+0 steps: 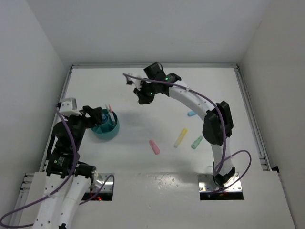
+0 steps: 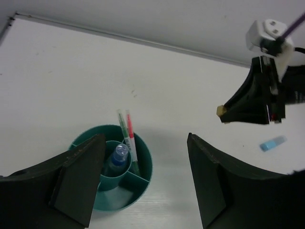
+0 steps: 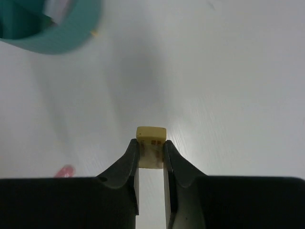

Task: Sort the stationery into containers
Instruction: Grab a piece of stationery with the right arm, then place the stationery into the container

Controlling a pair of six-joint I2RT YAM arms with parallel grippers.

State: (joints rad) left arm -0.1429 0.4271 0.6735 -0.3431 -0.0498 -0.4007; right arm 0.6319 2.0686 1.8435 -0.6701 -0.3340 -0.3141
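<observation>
The dark-teal cup (image 1: 105,127) stands at the left of the table and holds a blue-capped clear tube (image 2: 119,153), a thin green pen (image 2: 123,127) and a thin pink pen (image 2: 130,129). My left gripper (image 2: 143,183) is open and empty high above the left side of the table. My right gripper (image 3: 151,143) is shut on a small yellow eraser (image 3: 151,133), held in the air over the far middle of the table (image 1: 143,98). Pink (image 1: 154,147), yellow (image 1: 180,138), green (image 1: 197,141) and blue (image 1: 191,113) markers lie on the table.
White walls enclose the table on the left, back and right. The right arm's elbow (image 1: 218,121) hangs over the right half. The cup's rim shows blurred at the top left of the right wrist view (image 3: 62,40).
</observation>
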